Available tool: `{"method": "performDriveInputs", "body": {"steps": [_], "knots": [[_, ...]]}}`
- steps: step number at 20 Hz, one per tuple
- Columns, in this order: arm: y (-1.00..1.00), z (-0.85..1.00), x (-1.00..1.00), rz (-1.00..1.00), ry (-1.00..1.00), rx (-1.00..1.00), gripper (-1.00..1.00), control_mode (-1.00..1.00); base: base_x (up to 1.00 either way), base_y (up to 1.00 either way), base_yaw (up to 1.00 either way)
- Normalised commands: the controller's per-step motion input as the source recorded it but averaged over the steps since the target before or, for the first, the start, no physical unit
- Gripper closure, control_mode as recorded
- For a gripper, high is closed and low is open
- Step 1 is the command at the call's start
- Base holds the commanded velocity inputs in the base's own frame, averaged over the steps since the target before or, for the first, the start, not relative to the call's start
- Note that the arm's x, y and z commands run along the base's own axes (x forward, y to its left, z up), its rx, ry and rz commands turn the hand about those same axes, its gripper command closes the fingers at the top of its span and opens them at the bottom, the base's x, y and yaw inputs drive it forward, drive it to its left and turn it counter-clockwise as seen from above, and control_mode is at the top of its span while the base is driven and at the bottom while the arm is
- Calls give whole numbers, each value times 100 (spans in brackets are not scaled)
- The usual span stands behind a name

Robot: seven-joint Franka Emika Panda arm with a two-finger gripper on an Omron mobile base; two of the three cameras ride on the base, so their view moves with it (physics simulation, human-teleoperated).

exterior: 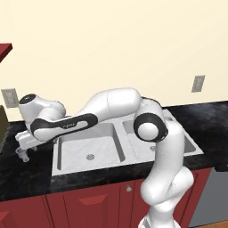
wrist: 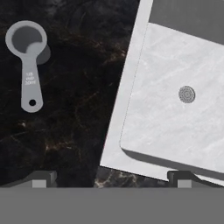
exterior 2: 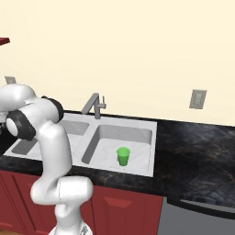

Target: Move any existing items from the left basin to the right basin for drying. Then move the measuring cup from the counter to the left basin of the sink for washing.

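We judge the first half done: the green tumbler (exterior 2: 123, 155) stands upright in the right basin (exterior 2: 137, 137), and the left basin (wrist: 175, 118) holds nothing we can see. Step in hand looks like reaching for the measuring cup (wrist: 27, 61), which lies flat on the black counter (wrist: 74, 109), bowl away from the fingers (wrist: 111, 179), handle pointing back toward them. It sits ahead of the left fingertip and outboard of it, well apart, while the basin's edge runs between the tips. The fingers are spread wide, holding nothing. To do this well, we should shift sideways until the handle lies between the tips, turn to pinch across its narrow width, then descend almost to the stone before closing.
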Motion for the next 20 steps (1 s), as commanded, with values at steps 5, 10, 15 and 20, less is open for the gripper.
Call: {"method": "performDriveInputs", "body": {"steps": [5, 10, 15, 20], "knots": [[34, -9, 4, 1, 0, 0, -100, -100, 0, 0, 0], [28, -4, 3, 0, 0, 0, -100, -100, 0, 0, 0], [19, -3, 2, 0, 0, 0, -100, -100, 0, 0, 0], [11, -13, 11, 0, 0, 0, -100, -100, 0, 0, 0]]}}
